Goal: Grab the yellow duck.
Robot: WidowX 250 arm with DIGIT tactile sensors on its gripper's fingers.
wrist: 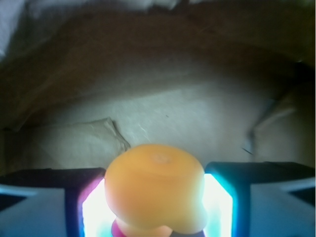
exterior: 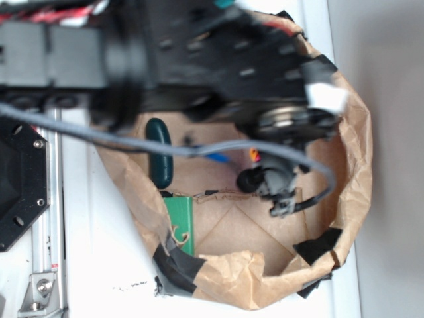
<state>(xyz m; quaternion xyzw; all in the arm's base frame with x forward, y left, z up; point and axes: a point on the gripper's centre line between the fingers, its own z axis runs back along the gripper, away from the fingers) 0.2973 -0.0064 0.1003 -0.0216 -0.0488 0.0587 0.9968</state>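
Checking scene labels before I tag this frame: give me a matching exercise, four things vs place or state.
Things:
1. yellow duck
2. dark green oblong
3. flat green piece
4. paper bag

Place or state:
A. crumpled wall ringing the work area
B. between the tool's fingers, wrist view
C. lying flat by the taped bag edge
D. just under the arm, beside the bag's wall

Pairs: 1-B, 2-D, 3-C, 4-A

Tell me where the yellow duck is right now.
In the wrist view the yellow duck sits bottom centre, squeezed between the gripper fingers, in front of the brown paper wall. In the exterior view the arm hides it.
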